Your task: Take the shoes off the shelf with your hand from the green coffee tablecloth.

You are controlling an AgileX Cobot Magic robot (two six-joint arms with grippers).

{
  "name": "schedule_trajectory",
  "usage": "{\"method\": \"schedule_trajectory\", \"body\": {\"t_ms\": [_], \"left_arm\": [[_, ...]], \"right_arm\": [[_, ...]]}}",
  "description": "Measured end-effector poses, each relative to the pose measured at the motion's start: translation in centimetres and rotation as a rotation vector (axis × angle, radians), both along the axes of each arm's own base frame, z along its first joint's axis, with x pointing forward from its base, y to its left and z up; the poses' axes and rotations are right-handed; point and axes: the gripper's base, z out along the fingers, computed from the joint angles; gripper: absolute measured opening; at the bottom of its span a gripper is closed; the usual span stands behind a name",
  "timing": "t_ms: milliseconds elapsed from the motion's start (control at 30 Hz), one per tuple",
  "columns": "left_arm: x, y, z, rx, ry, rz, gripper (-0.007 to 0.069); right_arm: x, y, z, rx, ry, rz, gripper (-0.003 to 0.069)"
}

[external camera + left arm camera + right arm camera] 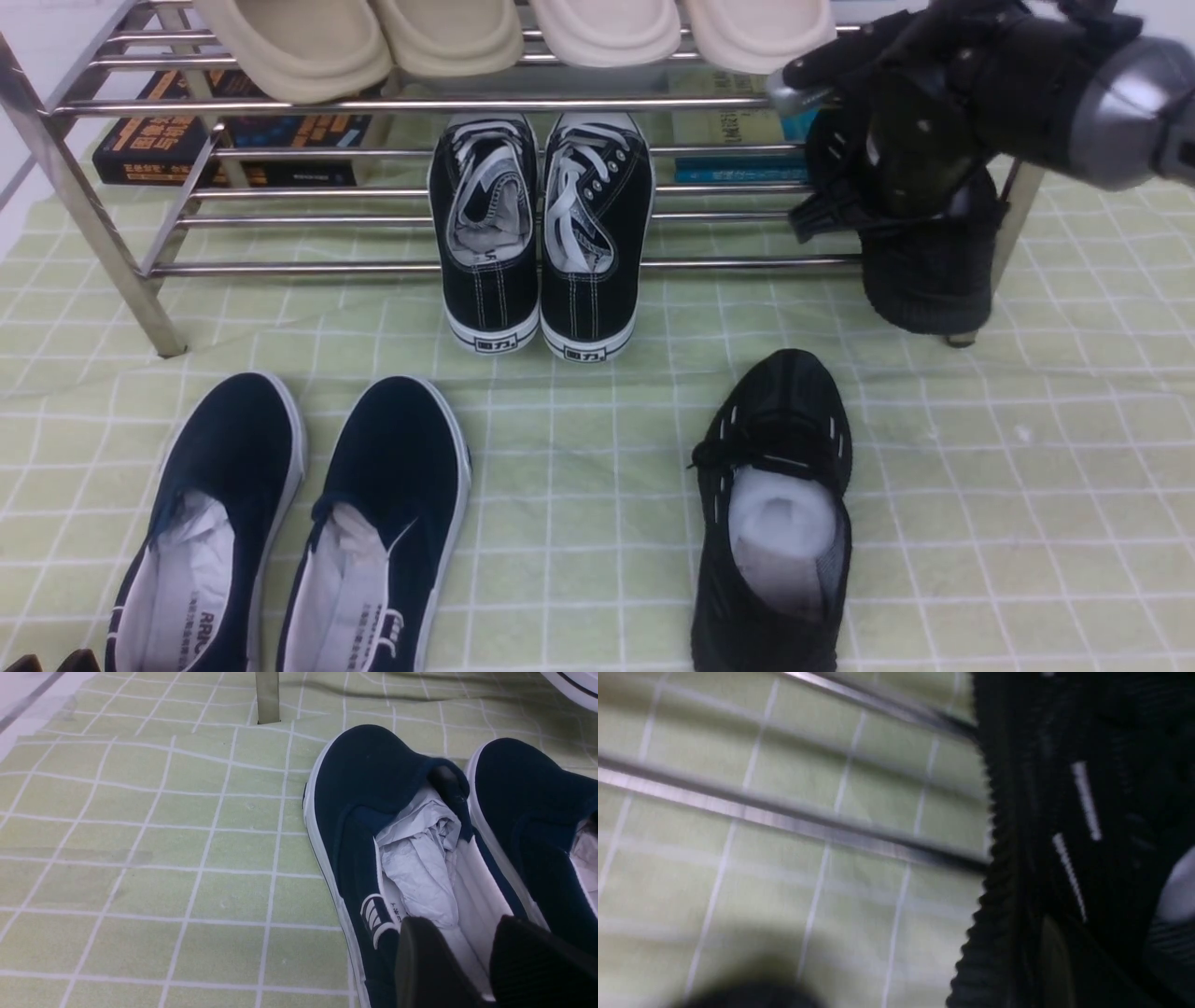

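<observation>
My right hand [845, 159], black with a silver-grey thumb tip, is closed on one black mesh sneaker [934, 271]. It holds it heel-down at the right end of the silver shelf [392, 268], by the lower tier. The right wrist view shows that sneaker [1083, 812] close up, blurred, with white dashes. The other black mesh sneaker [780, 504], with white stuffing, lies on the green tablecloth [1027, 485] in front. My left gripper [472, 933] is open and empty, low over a navy slip-on [373, 812].
Black canvas lace-ups [541, 233] lean on the shelf's lower tier at the middle. Two navy slip-ons [299, 532] lie front left. Beige shoes [448, 37] sit on the upper tier. Books [224, 140] lie behind the shelf. A shelf leg [267, 697] stands nearby.
</observation>
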Motion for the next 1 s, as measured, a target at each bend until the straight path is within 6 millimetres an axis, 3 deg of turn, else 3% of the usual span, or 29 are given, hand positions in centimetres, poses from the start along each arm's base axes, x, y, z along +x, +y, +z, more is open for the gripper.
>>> {"method": "schedule_trajectory", "body": {"t_ms": [33,100,233,467,733,1000], "left_arm": [[0.0,0.0,0.0,0.000,0.000,0.000,0.0242],[0.0,0.0,0.0,0.000,0.000,0.000,0.0242],[0.0,0.0,0.0,0.000,0.000,0.000,0.0242],[0.0,0.0,0.0,0.000,0.000,0.000,0.0242],[0.0,0.0,0.0,0.000,0.000,0.000,0.0242],[0.0,0.0,0.0,0.000,0.000,0.000,0.0242]], "right_arm": [[-0.2,0.0,0.1,-0.006,0.016,-0.006,0.0001],[-2.9,0.4,2.6,-0.003,0.084,0.002,0.0001],[-6.1,0.9,5.0,0.007,0.183,0.055,0.0001],[-9.2,0.2,6.2,0.088,0.227,0.078,0.0001],[-14.2,-2.7,3.5,0.101,0.317,-0.066,0.0004],[-14.5,-2.5,-1.0,0.189,0.298,-0.109,0.0010]]}}
